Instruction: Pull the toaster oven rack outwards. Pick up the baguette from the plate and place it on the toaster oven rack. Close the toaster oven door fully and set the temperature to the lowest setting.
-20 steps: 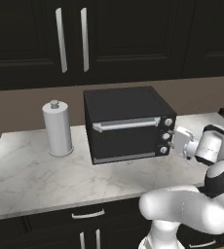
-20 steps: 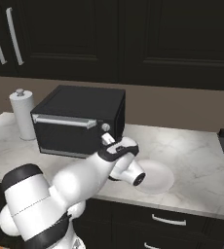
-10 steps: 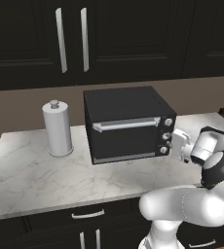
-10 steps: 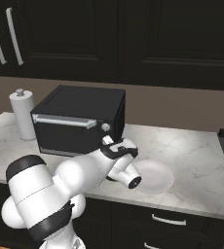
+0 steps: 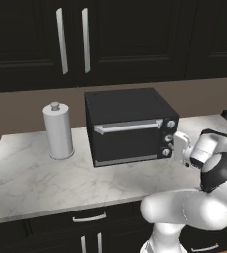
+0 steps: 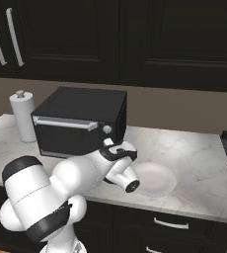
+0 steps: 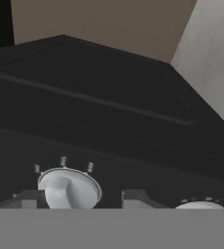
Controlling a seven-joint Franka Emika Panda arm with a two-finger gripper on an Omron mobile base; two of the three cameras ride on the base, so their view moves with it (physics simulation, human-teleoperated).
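The toaster oven (image 5: 129,126) stands on the marble counter (image 5: 31,178) with the toaster oven door (image 5: 126,140) shut flat against its front, the silver bar handle (image 5: 127,126) running along the door's upper edge. The plate (image 6: 154,179) lies bare on the counter just to the right of the oven, and no baguette rests on it; from this, and from the closed door, the rack, bread and door steps are judged complete, though the cavity is hidden and its contents cannot be confirmed. What remains is judged to be the temperature setting. The gripper (image 5: 177,147) sits at the oven's front right, close against the column of three silver knobs (image 5: 167,138). In the hand view a knob (image 7: 69,188) with tick marks above it lies between the two dark fingertips (image 7: 28,199), and a second knob (image 7: 200,205) shows beside it. The fingers appear spread to either side of the knob; whether they touch it cannot be told, nor which knob governs temperature. A white canister (image 5: 58,130) stands well to the left of the oven.
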